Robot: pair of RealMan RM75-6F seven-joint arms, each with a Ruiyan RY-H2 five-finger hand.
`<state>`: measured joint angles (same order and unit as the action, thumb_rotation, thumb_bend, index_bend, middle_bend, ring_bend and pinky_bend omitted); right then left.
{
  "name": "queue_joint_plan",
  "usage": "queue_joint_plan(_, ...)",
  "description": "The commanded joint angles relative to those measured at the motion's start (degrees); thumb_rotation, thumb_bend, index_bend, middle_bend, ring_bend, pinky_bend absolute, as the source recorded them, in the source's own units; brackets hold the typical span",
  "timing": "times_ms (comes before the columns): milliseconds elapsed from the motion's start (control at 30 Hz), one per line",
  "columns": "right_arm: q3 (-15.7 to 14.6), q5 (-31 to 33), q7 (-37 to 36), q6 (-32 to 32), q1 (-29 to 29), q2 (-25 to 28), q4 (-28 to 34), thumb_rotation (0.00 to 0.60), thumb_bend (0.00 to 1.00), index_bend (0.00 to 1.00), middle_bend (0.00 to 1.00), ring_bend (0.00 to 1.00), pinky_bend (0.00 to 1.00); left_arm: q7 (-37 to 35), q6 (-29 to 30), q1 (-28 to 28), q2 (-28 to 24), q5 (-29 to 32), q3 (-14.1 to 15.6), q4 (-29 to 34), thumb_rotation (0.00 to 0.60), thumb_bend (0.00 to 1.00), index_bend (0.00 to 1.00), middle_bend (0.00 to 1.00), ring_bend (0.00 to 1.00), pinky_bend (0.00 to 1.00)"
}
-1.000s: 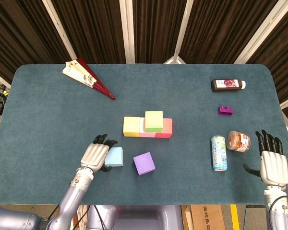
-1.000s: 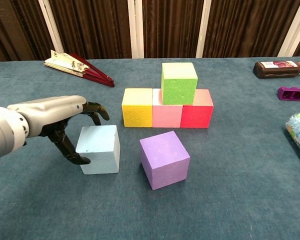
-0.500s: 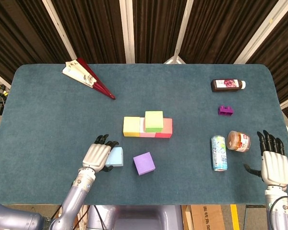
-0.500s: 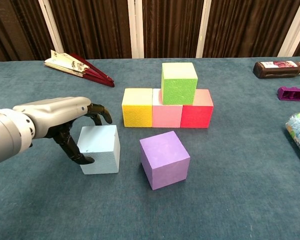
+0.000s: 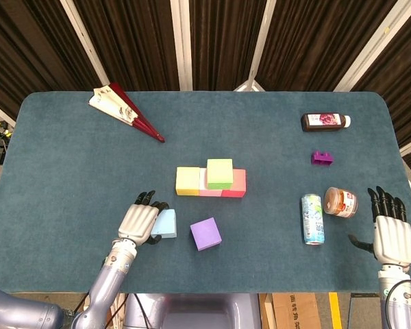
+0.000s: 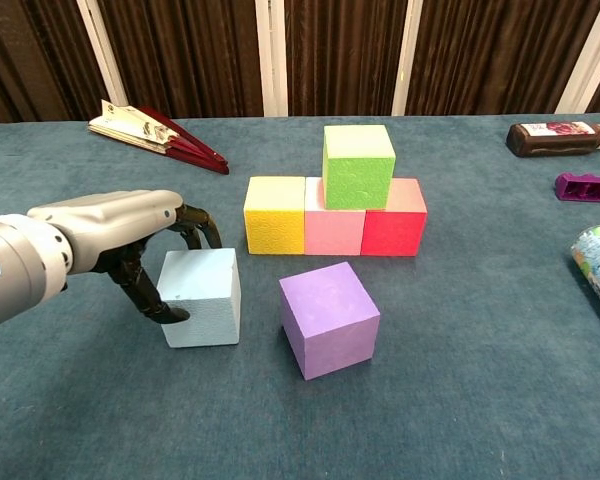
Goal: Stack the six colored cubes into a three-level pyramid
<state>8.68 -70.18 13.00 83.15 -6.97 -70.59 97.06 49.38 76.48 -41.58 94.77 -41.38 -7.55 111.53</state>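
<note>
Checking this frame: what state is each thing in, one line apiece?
Left robot hand: fingers around the light blue cube, which sits on the table.
Right robot hand: open, empty.
Yellow cube, pink cube, red cube: one touching row.
Green cube: stacked on that row.
Purple cube: loose, alone.
Can: lying down.
Bottle: lying down, capped.
Fan: folded.

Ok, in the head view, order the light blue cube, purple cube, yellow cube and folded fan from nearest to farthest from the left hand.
Measured from the left hand in the head view:
1. Light blue cube, right against the fingers on the hand's right.
2. Yellow cube, up at the left end of the base row.
3. Purple cube, further right, loose on the table.
4. Folded fan, at the far left of the table.
</note>
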Motion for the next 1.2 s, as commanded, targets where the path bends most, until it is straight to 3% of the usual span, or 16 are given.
queue_joint_plan(33, 0.1, 0.3, 0.0, -0.1, 0.0, 0.0, 0.1, 0.600, 0.13, 0.00, 0.01, 0.00, 0.00, 0.4, 0.0, -0.2, -0.3, 0.6, -0.2, 0.0, 0.600, 0.31, 0.29, 0.33, 0.00, 0.00)
queue_joint_plan(367, 0.5, 1.0, 0.2, -0.2, 0.2, 0.1, 0.6, 0.600, 0.13, 0.00, 0.01, 0.00, 0.00, -2.5, -0.1, 0.1, -3.0, -0.4, -2.1, 1.5, 0.600, 0.39, 0.32, 0.37, 0.00, 0.00)
queue_joint_plan(633, 0.7, 1.6, 0.7, -0.3, 0.2, -0.1, 0.7, 0.600, 0.13, 0.00, 0.01, 0.00, 0.00, -4.0, -5.7, -1.3, -11.0, 0.4, -3.7, 5.0, 0.600, 0.43, 0.32, 0.37, 0.00, 0.00)
queue_joint_plan(800, 0.8, 2.3, 2.4, -0.5, -0.1, -0.8, 0.6, 0.600, 0.13, 0.00, 0.01, 0.00, 0.00, -4.5, -10.9, -3.3, -21.9, 3.5, -6.4, 9.2, 0.600, 0.43, 0.31, 0.36, 0.00, 0.00)
queue_joint_plan(1000, 1.0, 2.8, 3.2, -0.3, -0.2, -0.9, 1.0, 0.600, 0.13, 0.00, 0.01, 0.00, 0.00, -9.0, -16.2, -5.5, -27.2, 4.6, -9.4, 7.0, 0.600, 0.43, 0.31, 0.35, 0.00, 0.00)
queue_joint_plan(1200, 1.0, 3.3, 4.1, -0.6, -0.4, -1.1, 1.2, 0.600, 0.13, 0.00, 0.01, 0.00, 0.00, -16.4, -20.8, -6.8, -28.0, 3.7, -12.2, 2.7, 0.600, 0.43, 0.31, 0.34, 0.00, 0.00)
